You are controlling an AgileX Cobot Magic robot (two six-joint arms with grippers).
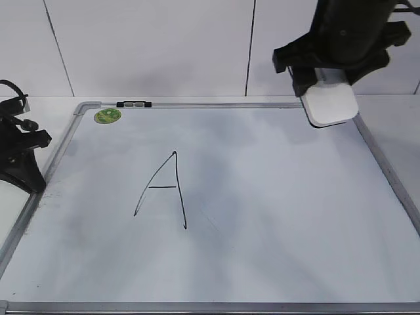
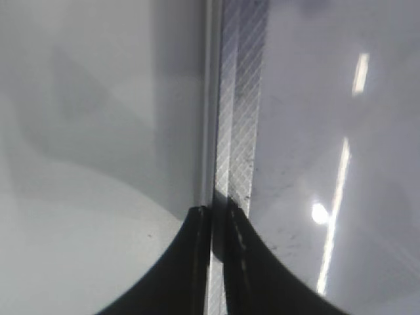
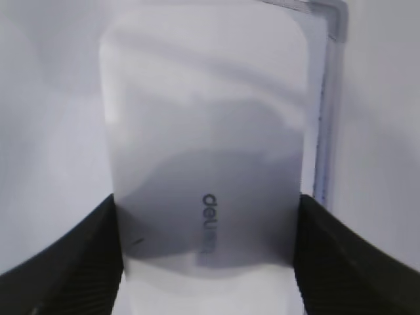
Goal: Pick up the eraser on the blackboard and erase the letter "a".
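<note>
The black right gripper (image 1: 331, 85) reaches down at the far right corner of the large white dry-erase blackboard (image 1: 275, 216) with its grey metal frame, its fingers clamped on the smooth white rounded plastic eraser (image 1: 332, 104). The black left gripper (image 2: 220, 262) is closed over the ribbed frame.

Bright, even room light. Soft grey shadows smudge the blackboard (image 1: 262, 216) around the middle. On the left wrist view, glare streaks and one round hotspot sit at three to four o'clock. Both wrist views are blurry; the eraser (image 3: 207, 131) looks soft, shadowed low.
</note>
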